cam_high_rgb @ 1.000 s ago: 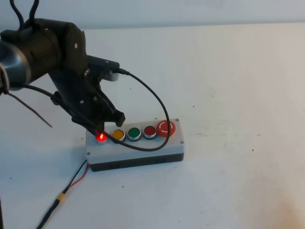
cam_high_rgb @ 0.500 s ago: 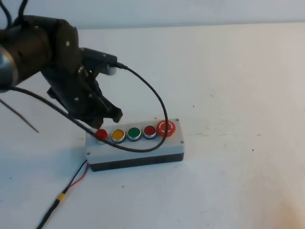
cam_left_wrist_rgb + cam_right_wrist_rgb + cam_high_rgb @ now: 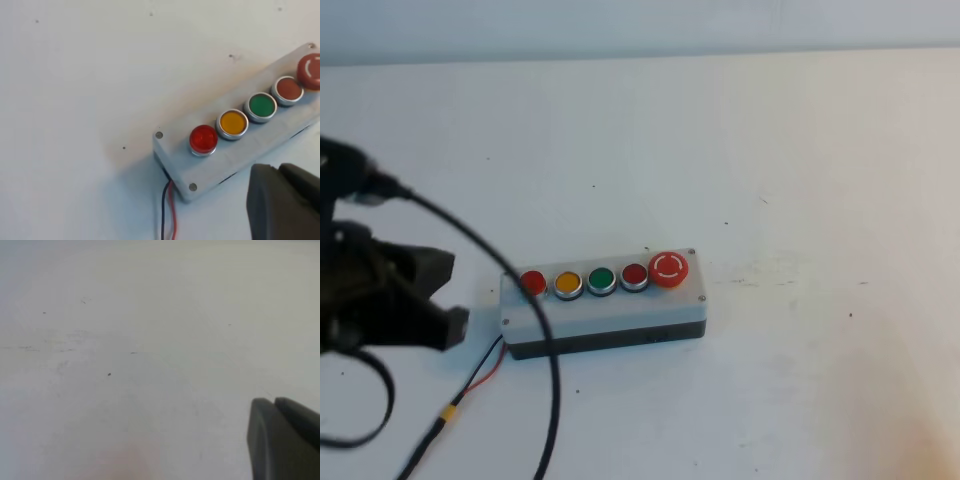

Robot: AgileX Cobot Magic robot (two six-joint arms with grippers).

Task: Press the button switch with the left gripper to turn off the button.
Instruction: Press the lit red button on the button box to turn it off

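Observation:
The button switch [image 3: 532,282] is the small bright-red, silver-ringed button at the left end of the grey button box [image 3: 610,315], next to the yellow button [image 3: 567,283]. It is not lit. In the left wrist view the button switch [image 3: 203,138] shows in full, with nothing touching it. My left gripper [image 3: 445,300] hangs left of the box, apart from it, with its black cable looping across the box's left end. Its fingers [image 3: 270,195] are together with nothing between them. My right gripper [image 3: 274,402] is shut over bare table and does not show in the exterior view.
On the box, after the yellow button, come a green button [image 3: 601,279], a darker red button [image 3: 634,275] and a large red mushroom button [image 3: 668,268]. Red and black wires [image 3: 480,375] run from the box's left end toward the front edge of the white table.
The left gripper has lifted off the bright-red button and pulled back to the left and toward the front. The button glowed one second ago; now it is dark.

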